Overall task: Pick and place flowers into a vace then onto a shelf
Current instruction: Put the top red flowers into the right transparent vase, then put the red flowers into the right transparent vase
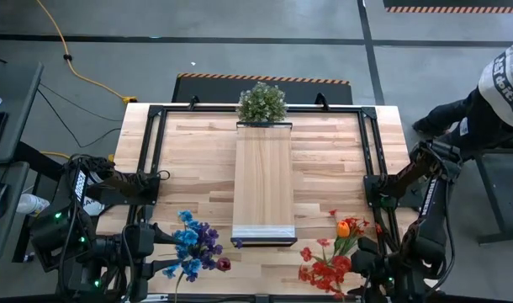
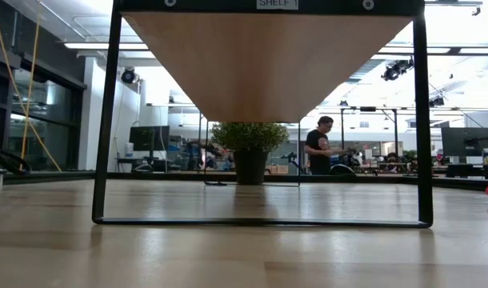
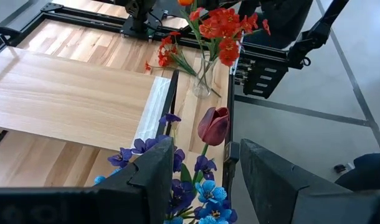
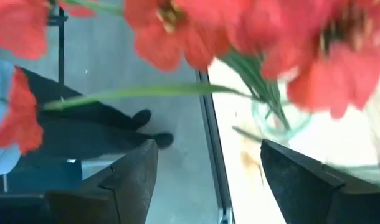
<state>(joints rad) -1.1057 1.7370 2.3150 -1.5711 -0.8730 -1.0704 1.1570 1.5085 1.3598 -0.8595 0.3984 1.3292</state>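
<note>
A bunch of blue and purple flowers [image 3: 199, 190] with one dark red bloom [image 3: 213, 124] rises between the fingers of my left gripper [image 3: 205, 149], near the table's front left [image 1: 193, 248]. Red and orange flowers [image 3: 221, 25] stand with their stems in a clear glass vase [image 3: 202, 81] on the tabletop by the shelf's near right corner. My right gripper [image 4: 209, 149] is open just short of that vase [image 4: 274, 118], under the red blooms [image 4: 177, 31]. The shelf [image 1: 263, 177] is a raised light-wood board in the middle of the table. My left gripper has the blue and purple bunch between its two fingers [image 3: 156, 174], which slant down toward the table's right. The blooms stand above the fingers and hide the place of contact, so I cannot tell which part of the stems it has. The dark red bloom leans out past the fingertips.
A bushy green plant [image 1: 261, 103] stands at the shelf's far end. Black frame rails [image 1: 156, 143] run along the table's left and right sides. A person [image 1: 500, 84] stands beyond the table's far right corner. Bare wood lies on either side of the shelf.
</note>
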